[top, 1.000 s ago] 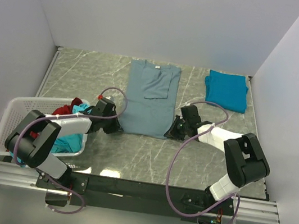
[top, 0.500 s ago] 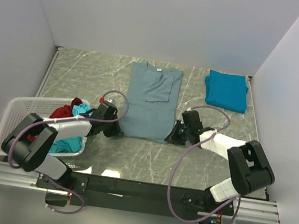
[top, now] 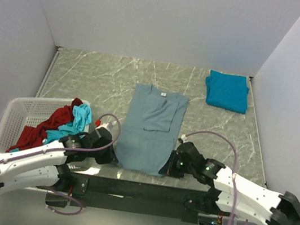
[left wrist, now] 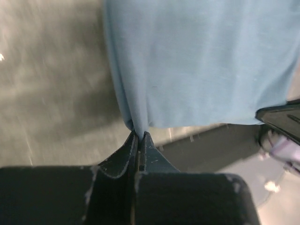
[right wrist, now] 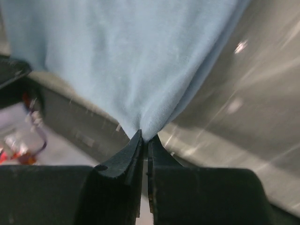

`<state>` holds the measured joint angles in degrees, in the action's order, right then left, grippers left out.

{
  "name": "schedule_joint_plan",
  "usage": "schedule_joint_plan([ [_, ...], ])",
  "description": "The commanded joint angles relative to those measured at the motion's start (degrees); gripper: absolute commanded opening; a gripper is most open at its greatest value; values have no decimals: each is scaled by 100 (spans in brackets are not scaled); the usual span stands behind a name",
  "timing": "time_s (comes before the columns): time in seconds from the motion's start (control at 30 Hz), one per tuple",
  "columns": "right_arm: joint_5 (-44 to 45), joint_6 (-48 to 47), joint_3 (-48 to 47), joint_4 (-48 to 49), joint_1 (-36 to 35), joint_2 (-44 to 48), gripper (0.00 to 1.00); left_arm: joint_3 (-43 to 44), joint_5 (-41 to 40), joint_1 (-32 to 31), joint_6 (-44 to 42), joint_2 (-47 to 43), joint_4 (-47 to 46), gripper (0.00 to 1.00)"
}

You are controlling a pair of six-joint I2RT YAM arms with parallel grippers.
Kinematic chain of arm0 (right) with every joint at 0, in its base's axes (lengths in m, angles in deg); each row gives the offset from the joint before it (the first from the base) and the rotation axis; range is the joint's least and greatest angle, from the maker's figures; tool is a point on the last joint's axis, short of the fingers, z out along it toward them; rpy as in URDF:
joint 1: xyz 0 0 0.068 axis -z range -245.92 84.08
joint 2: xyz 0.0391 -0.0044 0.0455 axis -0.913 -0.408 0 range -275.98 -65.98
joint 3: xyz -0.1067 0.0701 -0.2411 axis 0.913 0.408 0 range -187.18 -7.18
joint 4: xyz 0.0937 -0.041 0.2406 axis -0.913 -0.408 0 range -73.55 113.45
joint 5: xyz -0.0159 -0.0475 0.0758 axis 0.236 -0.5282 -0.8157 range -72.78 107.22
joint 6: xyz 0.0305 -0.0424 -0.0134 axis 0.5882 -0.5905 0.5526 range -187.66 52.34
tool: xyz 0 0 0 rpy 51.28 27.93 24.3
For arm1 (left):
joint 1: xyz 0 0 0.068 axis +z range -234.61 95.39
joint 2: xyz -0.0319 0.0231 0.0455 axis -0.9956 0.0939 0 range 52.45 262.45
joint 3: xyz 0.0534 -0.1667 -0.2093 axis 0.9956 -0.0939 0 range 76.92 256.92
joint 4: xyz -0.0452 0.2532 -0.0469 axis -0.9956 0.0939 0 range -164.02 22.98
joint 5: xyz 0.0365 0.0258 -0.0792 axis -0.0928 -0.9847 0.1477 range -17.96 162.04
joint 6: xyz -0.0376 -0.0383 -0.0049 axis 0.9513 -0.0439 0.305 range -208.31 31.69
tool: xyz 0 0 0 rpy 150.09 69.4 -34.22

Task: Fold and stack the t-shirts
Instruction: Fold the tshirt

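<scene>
A long grey-blue t-shirt (top: pixel 150 128) lies lengthwise on the marble table (top: pixel 87 74), its sleeves folded inward and its hem at the near edge. My left gripper (top: pixel 113 158) is shut on the hem's left corner (left wrist: pixel 136 123). My right gripper (top: pixel 167 168) is shut on the hem's right corner (right wrist: pixel 149 127). Both wrist views show the cloth (left wrist: pixel 197 61) stretching away from the pinched corners. At the back right rests a folded teal-blue t-shirt (top: pixel 227 91). A red t-shirt (top: pixel 41 129) and a turquoise t-shirt (top: pixel 77 119) hang over the basket's rim.
The white lattice laundry basket (top: pixel 15 114) stands at the near left beside the left arm. Both arms lie low along the table's front edge, above the black base rail (top: pixel 137 193). White walls close in the table on three sides.
Both grippers have drawn the grey-blue t-shirt toward the near edge; its collar has left the back of the table. The arms now stretch low along the front.
</scene>
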<state>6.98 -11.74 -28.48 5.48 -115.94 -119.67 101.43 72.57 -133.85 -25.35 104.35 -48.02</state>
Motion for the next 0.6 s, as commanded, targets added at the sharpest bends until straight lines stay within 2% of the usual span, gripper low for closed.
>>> schedule_joint_plan([
  [0.0, 145, 876, 30, -258, -516, 595, 0, 53, -98, -358, 638, -652, 827, 1],
  [0.13, 391, 947, -207, -847, -947, 921, 0, 377, -167, -771, 902, -1050, 1152, 1],
  [0.27, 522, 711, -409, -988, -975, 1071, 0, 818, -738, -834, 754, -1059, 1434, 1],
  [0.3, 784, 614, -497, -1041, -966, 1080, 0, 888, -843, -834, 649, -1016, 1391, 1],
  [0.47, 1708, -27, -1665, -2110, -694, 589, 0, 1714, -1854, -834, 165, -515, 1320, 1],
  [0.53, 1893, -256, -1981, -2245, -457, 413, 0, 2020, -2082, -834, -20, -199, 1241, 1],
  [0.57, 1894, -501, -2062, -2237, -317, 377, 0, 2127, -2484, -834, -29, -102, 1267, 1],
])
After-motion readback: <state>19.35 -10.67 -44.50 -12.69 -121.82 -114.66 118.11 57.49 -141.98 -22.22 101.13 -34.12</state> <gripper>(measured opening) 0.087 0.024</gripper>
